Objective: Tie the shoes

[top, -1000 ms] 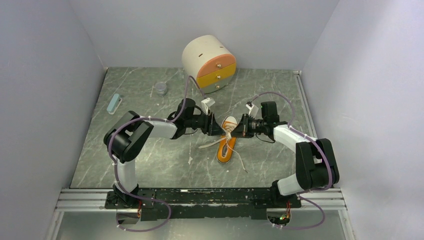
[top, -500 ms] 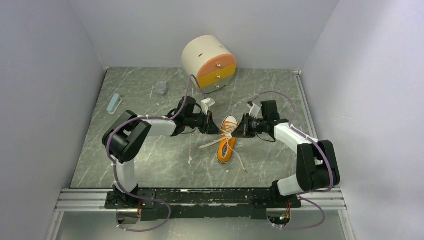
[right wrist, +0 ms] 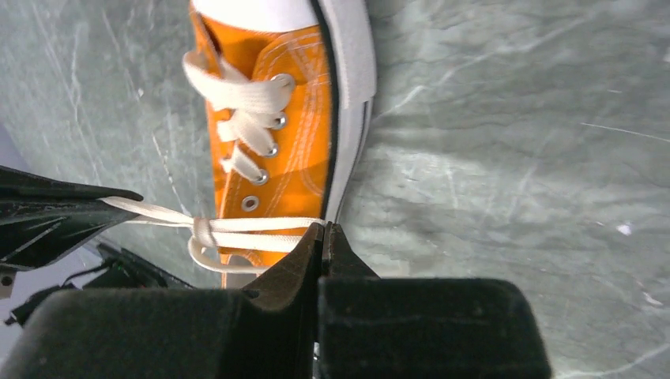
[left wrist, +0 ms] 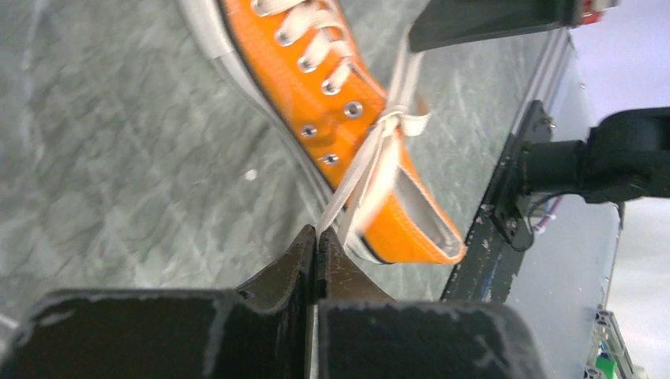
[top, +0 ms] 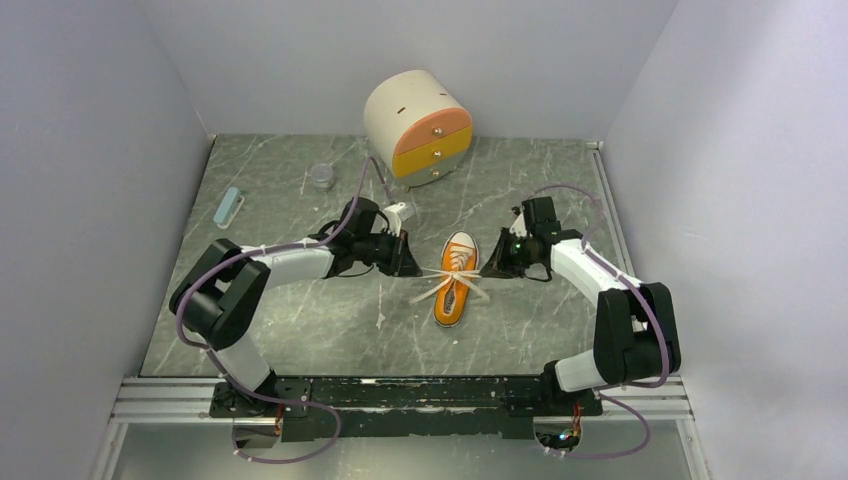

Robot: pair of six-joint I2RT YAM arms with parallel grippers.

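Note:
The shoes are one small orange sneaker [top: 454,287] with a white toe cap, lying mid-table with its toe toward the back. White laces [top: 447,274] stretch sideways across it, with a knot [left wrist: 390,122] over the tongue. My left gripper [top: 409,267] sits just left of the shoe, shut on one lace loop [left wrist: 348,185]. My right gripper [top: 490,268] sits just right of it, shut on the other loop [right wrist: 261,225]. In the left wrist view the tips [left wrist: 317,234] pinch the lace. The right wrist view shows the same at its tips [right wrist: 324,230], with the knot [right wrist: 204,231] to the left.
A round cream drawer unit [top: 418,124] with orange and yellow drawers stands at the back. A small grey cup [top: 322,177] and a light blue bar [top: 229,207] lie at the back left. Grey walls enclose three sides. A metal rail [top: 400,398] runs along the near edge.
My left gripper has closed on a lace loop. Both grippers have moved outward from the shoe, and the laces now run taut across it.

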